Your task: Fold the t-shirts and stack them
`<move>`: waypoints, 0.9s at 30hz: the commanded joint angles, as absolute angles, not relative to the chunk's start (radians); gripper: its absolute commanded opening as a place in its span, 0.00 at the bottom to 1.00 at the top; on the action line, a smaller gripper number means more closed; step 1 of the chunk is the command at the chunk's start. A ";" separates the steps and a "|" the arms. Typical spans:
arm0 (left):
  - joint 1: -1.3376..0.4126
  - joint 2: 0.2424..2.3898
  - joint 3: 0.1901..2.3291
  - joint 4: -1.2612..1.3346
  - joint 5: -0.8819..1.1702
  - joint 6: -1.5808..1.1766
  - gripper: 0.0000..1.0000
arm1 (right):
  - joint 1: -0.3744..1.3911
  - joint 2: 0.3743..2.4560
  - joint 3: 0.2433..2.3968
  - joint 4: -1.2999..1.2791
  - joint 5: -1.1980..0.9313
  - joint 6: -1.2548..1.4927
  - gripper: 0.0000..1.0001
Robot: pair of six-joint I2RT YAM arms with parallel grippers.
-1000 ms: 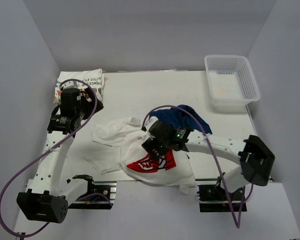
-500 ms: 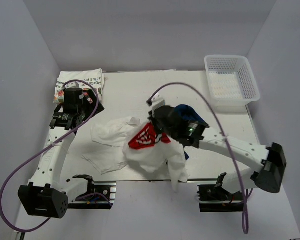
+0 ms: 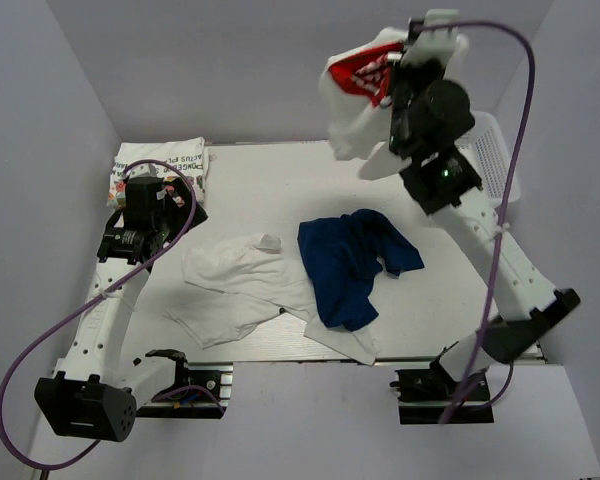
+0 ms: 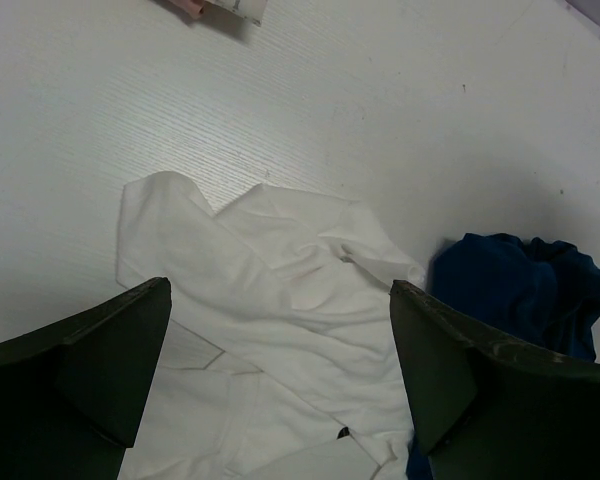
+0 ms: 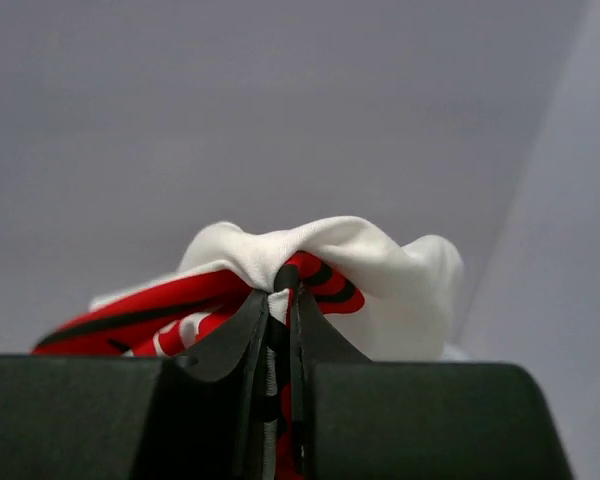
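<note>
Red-print tee (image 3: 360, 80) bunched and clamped in the right gripper (image 5: 283, 292), high above the table (image 3: 270, 190).
Below it lie the navy tee (image 3: 350, 265) and, touching it on the left, the white tee (image 3: 235, 280), which sits under the left gripper (image 4: 278, 300), jaws wide apart and holding nothing. Near that gripper rests a folded printed tee (image 3: 165, 160).
</note>
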State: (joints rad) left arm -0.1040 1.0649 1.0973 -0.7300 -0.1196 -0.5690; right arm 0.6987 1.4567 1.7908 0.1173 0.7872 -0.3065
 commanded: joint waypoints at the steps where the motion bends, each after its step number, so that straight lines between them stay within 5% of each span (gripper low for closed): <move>1: -0.100 1.043 1.108 -0.727 -0.140 -0.563 1.00 | 0.572 1.598 2.032 0.207 0.802 -0.544 0.00; 5: -0.100 1.043 1.117 -0.727 -0.167 -0.563 1.00 | 0.361 1.860 2.301 0.141 0.752 -0.577 0.00; 14: -0.100 1.088 1.138 -0.733 -0.215 -0.563 1.00 | 0.068 2.138 2.286 0.187 0.560 -0.368 0.00; 27: -0.109 1.077 1.120 -0.761 -0.245 -0.563 1.00 | -0.098 2.287 2.082 -0.118 0.667 -0.008 0.00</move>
State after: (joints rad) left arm -0.1043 1.0962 1.1061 -0.7422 -0.2184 -0.5659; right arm -0.0818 2.3013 2.0628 -0.0696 0.6037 -0.1139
